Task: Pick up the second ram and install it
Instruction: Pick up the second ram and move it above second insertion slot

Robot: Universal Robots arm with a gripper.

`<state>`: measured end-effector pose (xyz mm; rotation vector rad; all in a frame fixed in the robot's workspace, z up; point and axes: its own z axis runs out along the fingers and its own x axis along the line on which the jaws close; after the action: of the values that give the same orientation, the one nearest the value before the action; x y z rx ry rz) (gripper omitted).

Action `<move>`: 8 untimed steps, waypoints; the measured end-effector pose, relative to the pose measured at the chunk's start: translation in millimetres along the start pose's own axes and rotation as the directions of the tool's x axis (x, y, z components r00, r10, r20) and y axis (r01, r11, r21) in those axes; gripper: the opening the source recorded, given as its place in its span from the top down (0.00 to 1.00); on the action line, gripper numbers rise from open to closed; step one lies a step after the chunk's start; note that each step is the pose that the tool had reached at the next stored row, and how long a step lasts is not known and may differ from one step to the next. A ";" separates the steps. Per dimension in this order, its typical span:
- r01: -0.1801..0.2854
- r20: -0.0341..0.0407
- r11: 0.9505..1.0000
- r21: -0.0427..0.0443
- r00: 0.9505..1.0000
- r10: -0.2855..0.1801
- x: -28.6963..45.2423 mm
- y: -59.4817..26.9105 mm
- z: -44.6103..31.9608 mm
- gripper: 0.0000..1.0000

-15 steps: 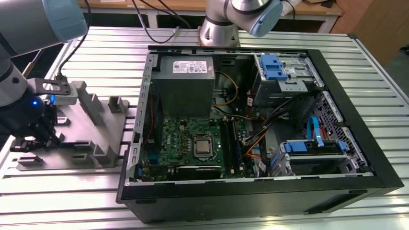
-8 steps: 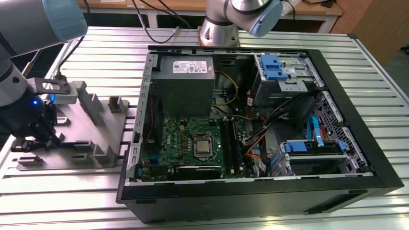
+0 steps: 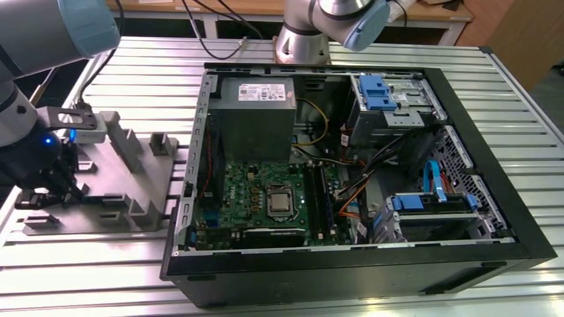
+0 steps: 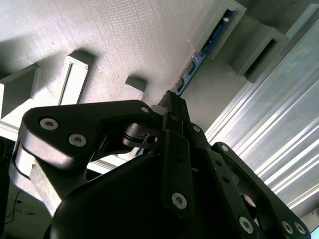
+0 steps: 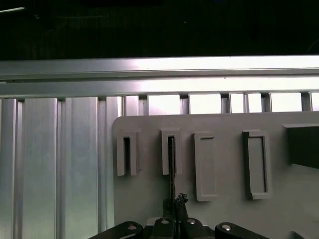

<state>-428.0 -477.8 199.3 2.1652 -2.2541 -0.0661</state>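
The gripper (image 4: 172,102) stands over the grey tray (image 4: 124,40) with its fingers drawn together on the near end of the second ram (image 4: 204,47); we judge the stick clamped edge-on between the tips. The ram stands on its long edge, its far end seated in a raised slot (image 4: 208,26) of the tray. The tray lies on the slatted table (image 3: 115,264), at the exterior view's left of the open computer case (image 3: 352,274). We judge the step in hand to be extraction. Keep the grip square on the flat faces. Draw the stick in line with the slot walls. Avoid any twist, which could jam or bend the board.
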 end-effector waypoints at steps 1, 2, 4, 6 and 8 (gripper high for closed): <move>0.000 0.000 1.000 -0.001 1.000 0.000 0.0 0.1 -1.2 0.89; 0.001 0.000 1.000 0.000 1.000 -0.001 0.0 0.1 -1.9 0.89; 0.001 0.000 1.000 0.000 1.000 -0.001 0.0 0.1 -2.6 0.89; 0.001 0.001 1.000 0.000 1.000 -0.001 0.0 0.1 -2.7 0.89; 0.009 0.002 1.000 -0.001 1.000 -0.009 0.0 0.2 -2.7 0.89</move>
<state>-428.1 -477.8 202.0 2.1762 -2.2456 -0.0696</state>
